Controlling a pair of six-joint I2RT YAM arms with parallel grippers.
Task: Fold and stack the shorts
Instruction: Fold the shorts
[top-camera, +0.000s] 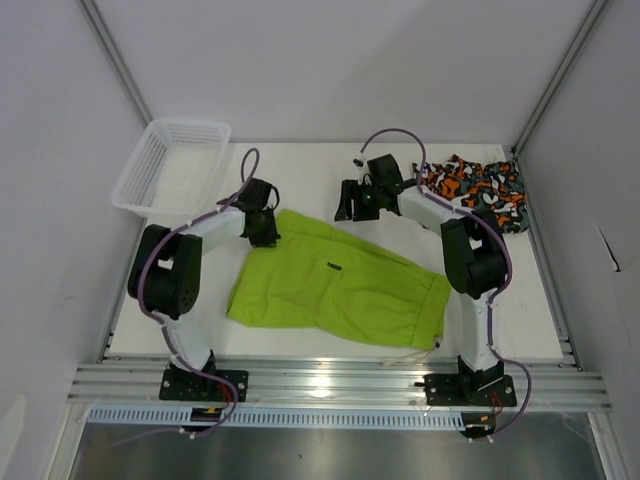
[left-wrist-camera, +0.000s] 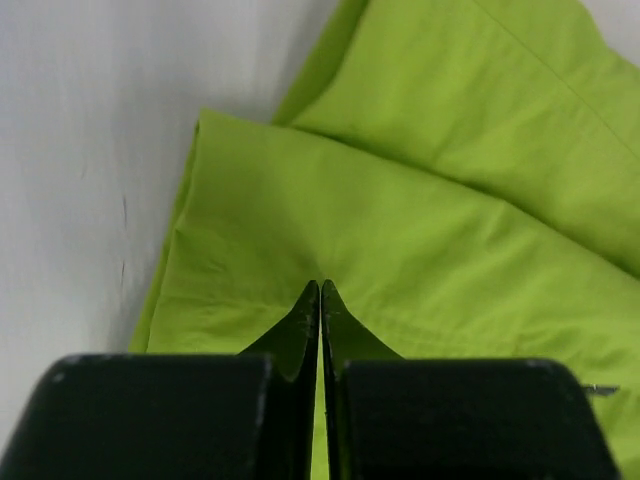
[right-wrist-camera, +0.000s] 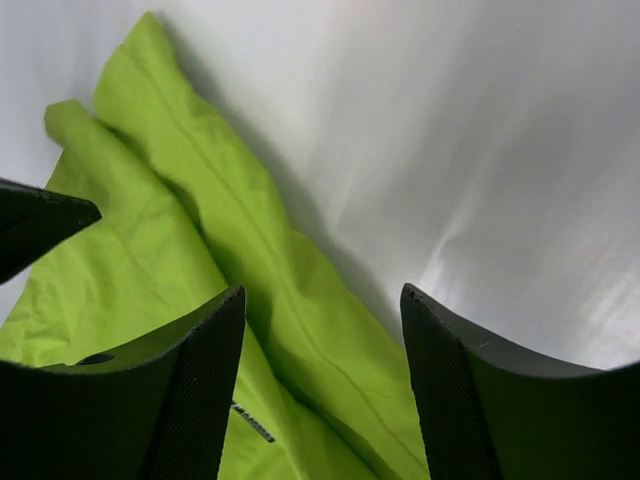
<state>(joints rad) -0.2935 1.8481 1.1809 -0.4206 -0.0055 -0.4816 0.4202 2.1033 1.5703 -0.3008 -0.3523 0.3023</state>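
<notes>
Now my left jaws are shut but empty, just above the green shorts (top-camera: 335, 285) at the far left corner, and my right jaws hang released over the far edge. They lie spread mid-bench (top-camera: 540, 310), the camo shorts (top-camera: 480, 190) bunched far right. I judge this the first fold: both jaws must grip, then lift together.
</notes>
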